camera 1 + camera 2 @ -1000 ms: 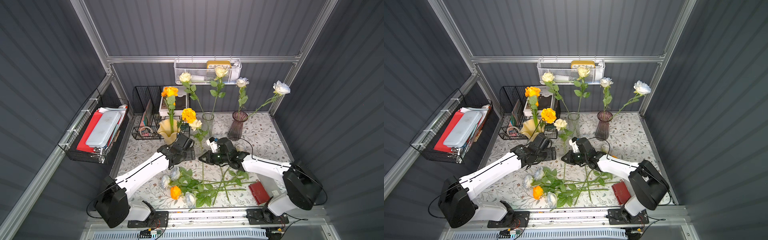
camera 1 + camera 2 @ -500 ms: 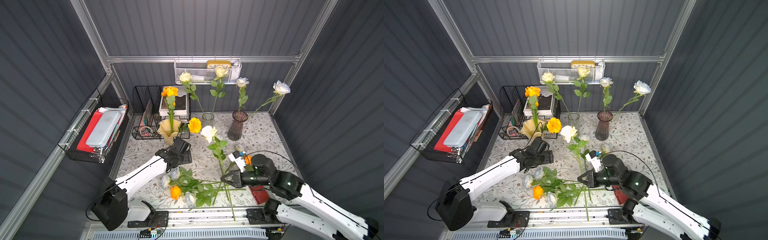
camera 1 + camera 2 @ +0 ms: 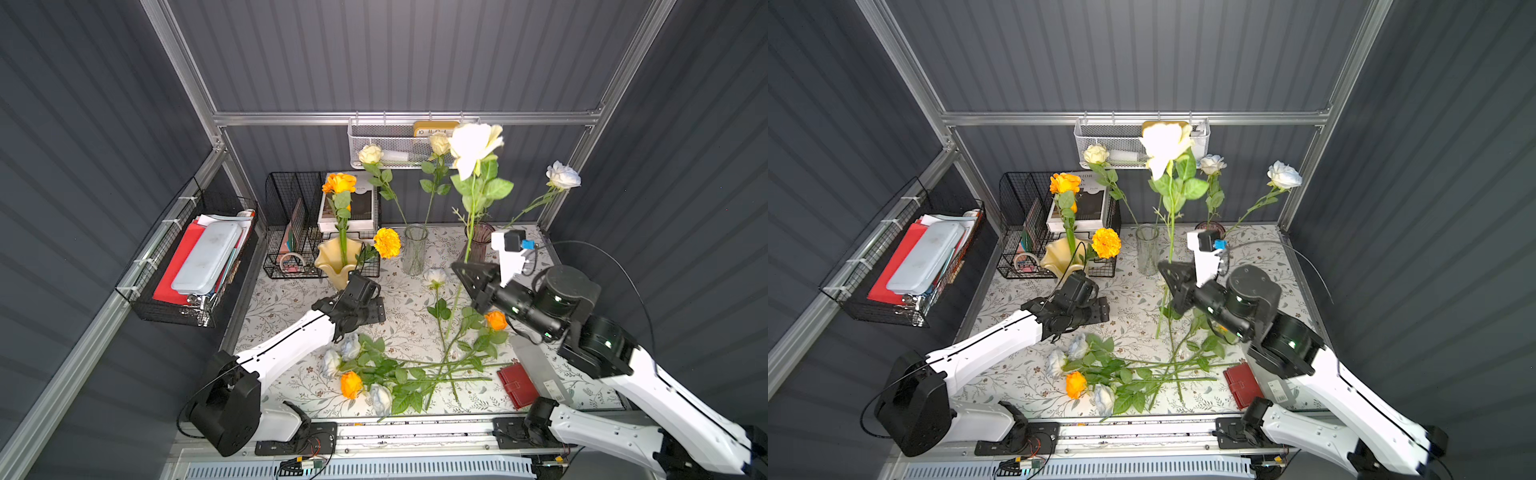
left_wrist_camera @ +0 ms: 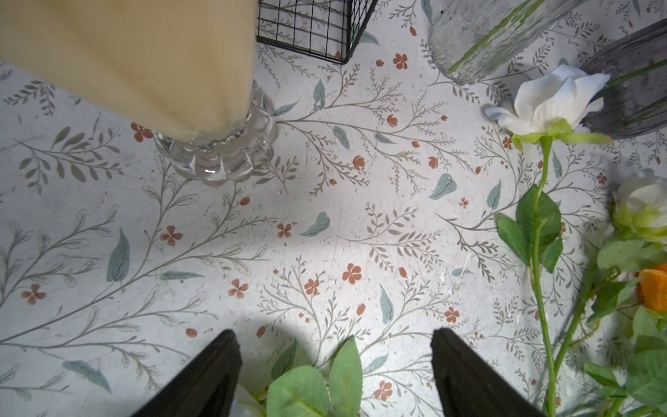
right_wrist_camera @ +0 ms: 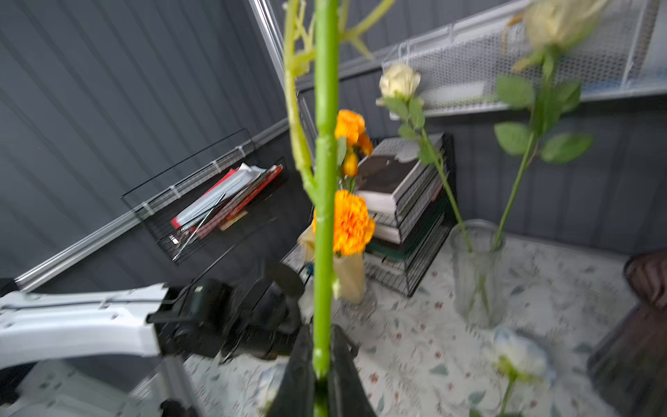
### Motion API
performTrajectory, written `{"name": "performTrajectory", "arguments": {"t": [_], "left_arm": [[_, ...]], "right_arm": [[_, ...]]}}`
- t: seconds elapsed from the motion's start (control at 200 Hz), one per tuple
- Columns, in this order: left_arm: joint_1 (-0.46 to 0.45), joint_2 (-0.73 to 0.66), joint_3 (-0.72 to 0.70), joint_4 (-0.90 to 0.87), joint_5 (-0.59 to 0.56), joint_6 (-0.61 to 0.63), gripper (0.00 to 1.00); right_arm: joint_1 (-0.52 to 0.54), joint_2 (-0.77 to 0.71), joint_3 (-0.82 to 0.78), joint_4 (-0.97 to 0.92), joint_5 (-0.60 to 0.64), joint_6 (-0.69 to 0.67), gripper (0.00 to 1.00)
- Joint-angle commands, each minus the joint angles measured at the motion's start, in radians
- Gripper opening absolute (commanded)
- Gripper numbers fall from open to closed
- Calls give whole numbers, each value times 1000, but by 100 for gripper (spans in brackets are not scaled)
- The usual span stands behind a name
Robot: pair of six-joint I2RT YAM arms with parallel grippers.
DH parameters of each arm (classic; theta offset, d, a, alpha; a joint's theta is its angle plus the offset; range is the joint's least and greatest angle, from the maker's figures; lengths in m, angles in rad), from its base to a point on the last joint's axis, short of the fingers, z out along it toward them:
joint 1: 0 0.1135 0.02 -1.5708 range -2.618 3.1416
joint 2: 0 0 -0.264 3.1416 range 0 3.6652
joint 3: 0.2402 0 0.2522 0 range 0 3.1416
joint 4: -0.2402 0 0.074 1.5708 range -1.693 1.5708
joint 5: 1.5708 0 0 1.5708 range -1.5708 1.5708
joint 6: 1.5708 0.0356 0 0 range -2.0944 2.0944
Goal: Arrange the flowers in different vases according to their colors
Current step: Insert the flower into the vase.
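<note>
Cream rose (image 3: 473, 145): pale bloom on a long, leafy green stem, upright and held clear of the cloth (image 3: 291, 299) toward 1 o'clock, with your right gripper (image 5: 321, 361) pinched on its stem. Your left gripper (image 4: 334, 334) is spread wide and empty, low over the cloth at 10 o'clock beside the yellow vase (image 3: 328, 259). The loose flowers (image 3: 399, 370) lie at 6 o'clock.

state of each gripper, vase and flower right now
right gripper, shut on cream rose
cream rose, upright in the air, gripped by the stem
left gripper, open, empty
yellow vase, upright, holds orange blooms
clear glass vase, upright, holds two cream roses
purple vase, upright, holds white roses
loose flowers, lying flat
</note>
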Motion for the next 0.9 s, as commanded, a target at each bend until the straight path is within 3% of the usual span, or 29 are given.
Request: {"name": "performTrajectory", "arguments": {"t": [0.0, 0.12, 0.35, 0.57, 0.896], "left_arm": [[9, 4, -19, 32, 10, 24, 87], [13, -1, -29, 45, 14, 27, 87], [18, -15, -39, 48, 33, 31, 87], [19, -20, -49, 45, 45, 20, 87], [20, 0, -55, 68, 45, 27, 87]], "right_arm": [[-14, 173, 86, 360, 172, -301, 0], [-96, 376, 188, 491, 153, -328, 0], [-226, 641, 399, 536, 123, -344, 0], [-305, 790, 518, 530, 77, -294, 0], [-321, 916, 494, 587, 52, -239, 0]]}}
